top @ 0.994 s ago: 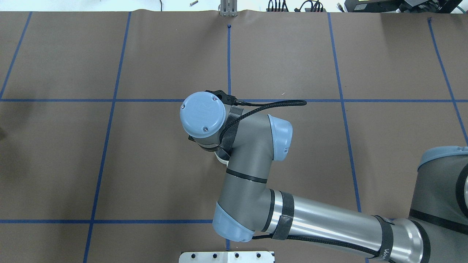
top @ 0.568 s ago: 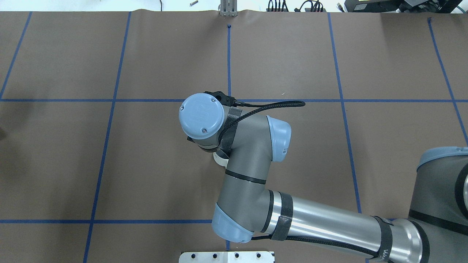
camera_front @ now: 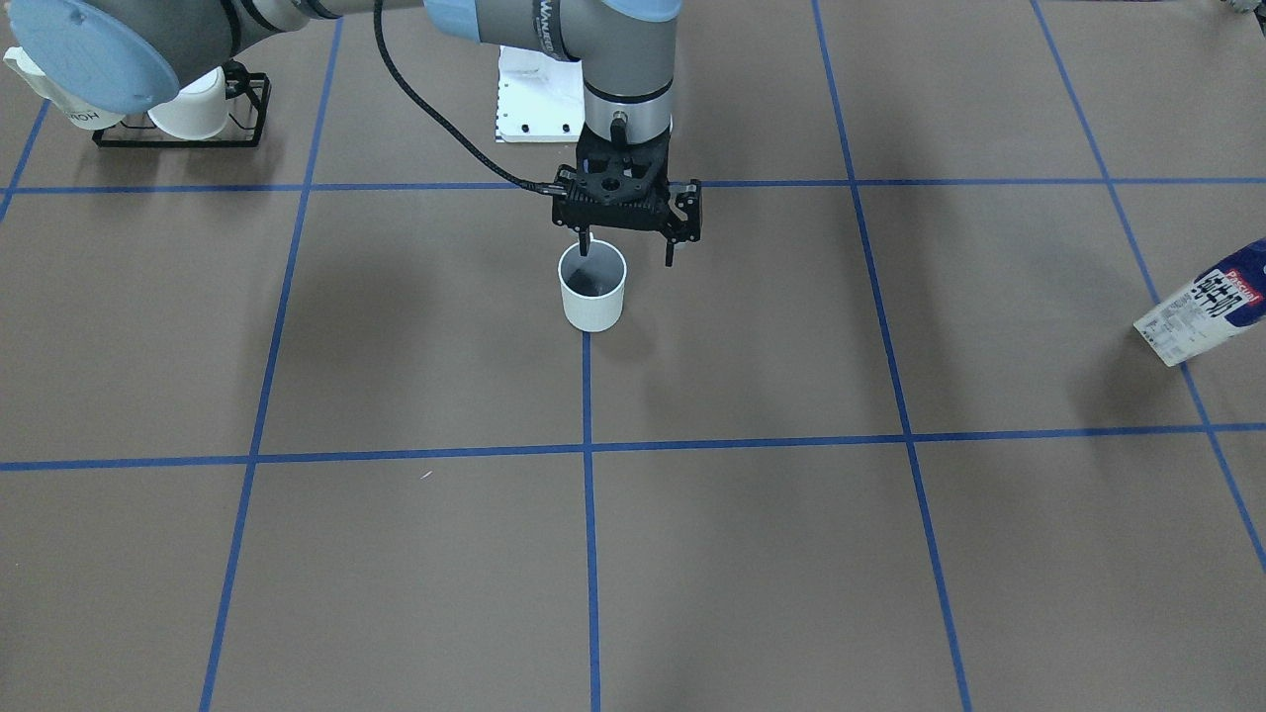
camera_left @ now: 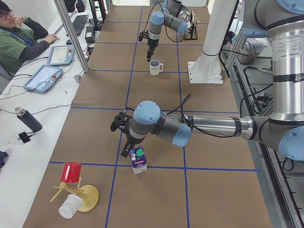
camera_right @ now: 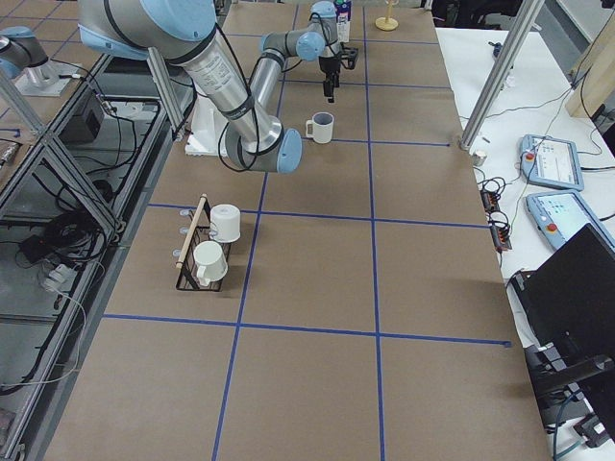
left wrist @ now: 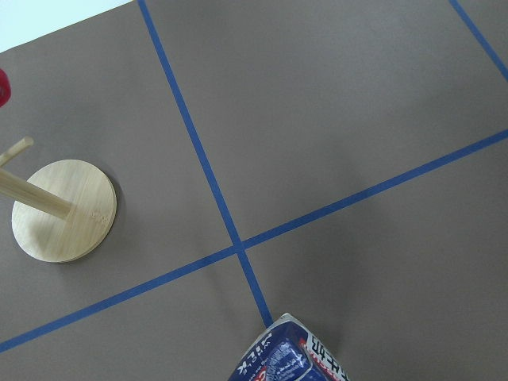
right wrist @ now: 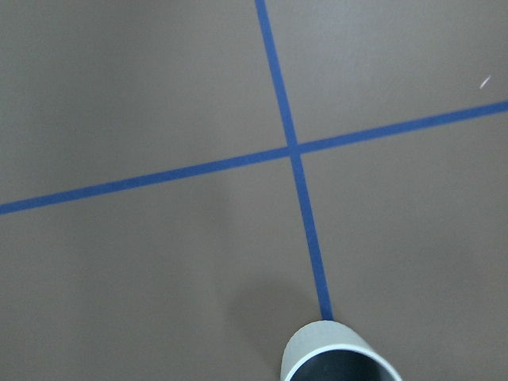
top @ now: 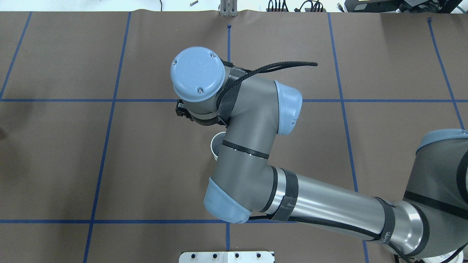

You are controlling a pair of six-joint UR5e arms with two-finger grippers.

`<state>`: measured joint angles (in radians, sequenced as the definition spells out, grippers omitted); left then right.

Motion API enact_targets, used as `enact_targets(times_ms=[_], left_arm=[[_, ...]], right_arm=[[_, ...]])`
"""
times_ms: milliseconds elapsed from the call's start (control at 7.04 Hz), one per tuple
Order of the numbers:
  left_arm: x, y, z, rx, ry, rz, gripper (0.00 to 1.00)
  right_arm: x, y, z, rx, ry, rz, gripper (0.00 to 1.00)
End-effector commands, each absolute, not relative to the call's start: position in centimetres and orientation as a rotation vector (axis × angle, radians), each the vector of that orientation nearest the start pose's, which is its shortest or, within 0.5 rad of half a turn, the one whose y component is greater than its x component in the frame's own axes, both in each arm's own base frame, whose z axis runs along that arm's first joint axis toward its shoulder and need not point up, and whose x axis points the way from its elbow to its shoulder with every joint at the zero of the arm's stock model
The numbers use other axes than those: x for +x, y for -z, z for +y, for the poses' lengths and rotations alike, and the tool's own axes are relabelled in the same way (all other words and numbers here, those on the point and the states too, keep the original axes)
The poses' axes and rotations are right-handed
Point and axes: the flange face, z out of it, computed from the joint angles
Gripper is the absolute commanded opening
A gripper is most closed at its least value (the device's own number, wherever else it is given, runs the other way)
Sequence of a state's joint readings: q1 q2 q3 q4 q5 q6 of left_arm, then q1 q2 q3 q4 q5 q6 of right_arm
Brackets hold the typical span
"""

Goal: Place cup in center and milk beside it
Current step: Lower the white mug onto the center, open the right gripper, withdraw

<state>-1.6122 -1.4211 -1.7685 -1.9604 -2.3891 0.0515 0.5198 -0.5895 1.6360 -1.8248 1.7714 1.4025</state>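
Note:
The cup point(camera_front: 591, 289) stands upright on a blue tape line in the center of the brown table; it also shows in the overhead view point(top: 217, 144), half hidden under my right arm, and at the bottom of the right wrist view point(right wrist: 340, 362). My right gripper point(camera_front: 627, 255) hangs open just above it, one finger over the rim, holding nothing. The milk point(camera_front: 1202, 309) stands far off at the table's left end, also seen in the exterior left view point(camera_left: 137, 159) and the left wrist view point(left wrist: 290, 357). My left gripper point(camera_left: 126, 151) is close beside it; I cannot tell its state.
A black rack with white mugs point(camera_front: 178, 109) stands by my right arm's base. A white mounting plate point(camera_front: 539, 99) lies behind the cup. A wooden mug tree with a red cup point(camera_left: 72, 183) stands near the milk. An operator point(camera_left: 19, 38) sits at the side bench.
My right wrist has risen and shifted toward the far side of the table. More of the cup's rim now shows beneath the arm.

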Motion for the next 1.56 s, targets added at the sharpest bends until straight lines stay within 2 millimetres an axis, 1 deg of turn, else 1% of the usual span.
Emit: enact_targets(times_ms=[0,142,284,426,568,710,852,994,1136,1278,1420], left_arm=[[-7.9,-58.4,-43.9,0.388,-0.052,0.814,0.99],[-7.9,-58.5,-43.4,0.382,-0.041,0.815,0.99],[-7.9,-58.7,-42.8,0.376,-0.038,0.816,0.99],[-7.9,-59.0,-42.4,0.369,-0.035,0.817,0.99],[-7.9,-59.7,-41.7,0.354,-0.029,0.816,0.99],[-7.9,-60.1,-40.8,0.369,-0.031,0.813,0.99],[-8.0,-60.4,-40.4,0.37,-0.011,0.817,0.99],[-7.9,-60.6,-40.3,0.365,-0.009,0.82,0.99],[-7.9,-60.6,-40.3,0.364,-0.009,0.822,0.99],[-7.9,-61.2,-40.1,0.344,0.001,0.821,0.99],[-7.8,-61.5,-40.1,0.319,0.045,0.828,0.99]], right_arm=[[-45.2,-8.5,-52.0,0.097,-0.174,-0.792,1.0],[-39.4,-13.0,-56.0,0.11,-0.112,-0.767,1.0],[-32.8,-18.8,-58.3,0.139,-0.031,-0.734,1.0],[-25.9,-24.6,-59.7,0.161,0.045,-0.698,1.0],[-18.9,-30.6,-60.3,0.162,0.111,-0.682,1.0],[-11.6,-36.7,-60.0,0.143,0.176,-0.701,1.0],[-4.5,-43.5,-58.0,0.126,0.216,-0.707,1.0],[0.7,-48.6,-55.2,0.11,0.228,-0.696,1.0],[4.0,-54.5,-50.9,0.057,0.217,-0.687,1.0],[7.0,-59.4,-46.3,0.004,0.193,-0.675,1.0],[8.1,-63.1,-42.3,-0.049,0.183,-0.673,1.0]])
